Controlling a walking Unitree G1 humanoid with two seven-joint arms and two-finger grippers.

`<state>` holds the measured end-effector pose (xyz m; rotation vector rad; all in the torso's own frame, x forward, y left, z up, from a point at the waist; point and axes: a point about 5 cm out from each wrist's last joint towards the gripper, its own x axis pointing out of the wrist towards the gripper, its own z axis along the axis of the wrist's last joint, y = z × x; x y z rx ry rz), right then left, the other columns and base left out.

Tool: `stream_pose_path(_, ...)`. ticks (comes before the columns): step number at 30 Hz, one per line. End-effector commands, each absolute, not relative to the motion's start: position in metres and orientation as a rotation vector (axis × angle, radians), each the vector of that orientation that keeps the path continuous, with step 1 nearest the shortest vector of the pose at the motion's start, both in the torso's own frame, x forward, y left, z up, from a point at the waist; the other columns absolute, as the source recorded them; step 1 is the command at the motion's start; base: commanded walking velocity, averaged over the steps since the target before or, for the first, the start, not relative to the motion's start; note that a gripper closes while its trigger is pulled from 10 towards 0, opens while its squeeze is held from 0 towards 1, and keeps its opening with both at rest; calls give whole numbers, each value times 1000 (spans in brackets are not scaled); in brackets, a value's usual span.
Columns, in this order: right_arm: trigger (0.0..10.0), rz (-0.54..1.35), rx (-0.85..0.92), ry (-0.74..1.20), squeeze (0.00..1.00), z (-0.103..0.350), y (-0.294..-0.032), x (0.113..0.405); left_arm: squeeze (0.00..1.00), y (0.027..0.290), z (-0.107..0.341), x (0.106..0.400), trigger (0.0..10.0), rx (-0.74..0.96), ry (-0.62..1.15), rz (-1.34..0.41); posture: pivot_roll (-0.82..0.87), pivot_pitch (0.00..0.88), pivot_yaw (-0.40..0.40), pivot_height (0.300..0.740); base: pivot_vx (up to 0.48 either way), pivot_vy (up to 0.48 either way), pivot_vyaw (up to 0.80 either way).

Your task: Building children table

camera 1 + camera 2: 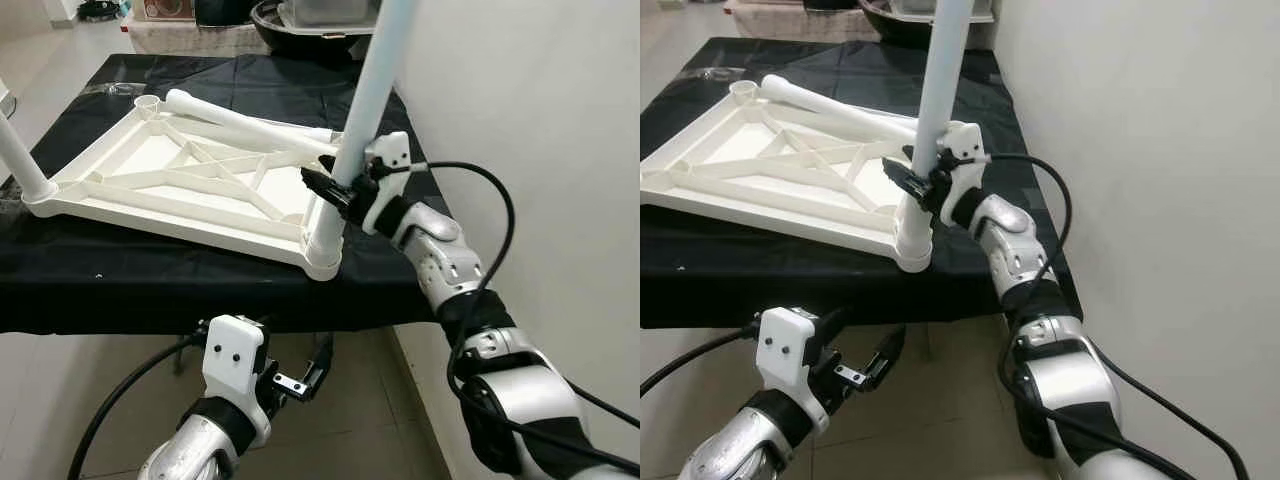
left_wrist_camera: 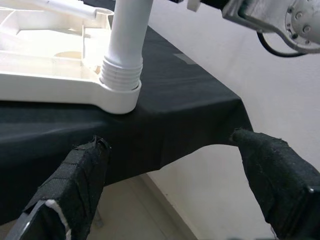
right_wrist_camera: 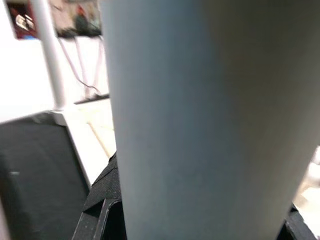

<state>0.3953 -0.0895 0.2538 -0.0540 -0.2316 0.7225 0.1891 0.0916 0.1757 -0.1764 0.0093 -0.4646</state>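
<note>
A white plastic table top [image 1: 190, 180] lies upside down on a black-covered table [image 1: 120, 290]. One white leg [image 1: 365, 110] stands upright in the near right corner socket [image 1: 323, 250]. My right gripper [image 1: 335, 190] is shut on this leg just above the socket, and the leg [image 3: 200, 120] shows very close between its fingers [image 3: 100, 200]. A second leg [image 1: 20, 160] stands in the near left corner. A loose leg [image 1: 250, 125] lies across the far side of the top. My left gripper [image 1: 300, 375] is open in front of the table's front edge, holding nothing, with the socket [image 2: 120, 95] ahead of its fingers [image 2: 75, 185].
A white wall [image 1: 540, 100] runs close along the table's right side. A dark basin [image 1: 300, 30] and other household items stand behind the table. The far left corner socket [image 1: 148, 102] holds no leg. Tiled floor [image 1: 350, 430] lies below the front edge.
</note>
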Motion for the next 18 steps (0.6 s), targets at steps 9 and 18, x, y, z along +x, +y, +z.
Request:
stream_pose_path(9,10000,488,-22,-7,0,223,-91,406,0,92,172,191,10000,-168,15,-448,77,170,-90,740,0,0,0)
stream_pose_path(18,10000,270,95,-5,0,217,-97,407,0,93,172,195,10000,-160,5,-443,73,152,-89,740,0,0,0)
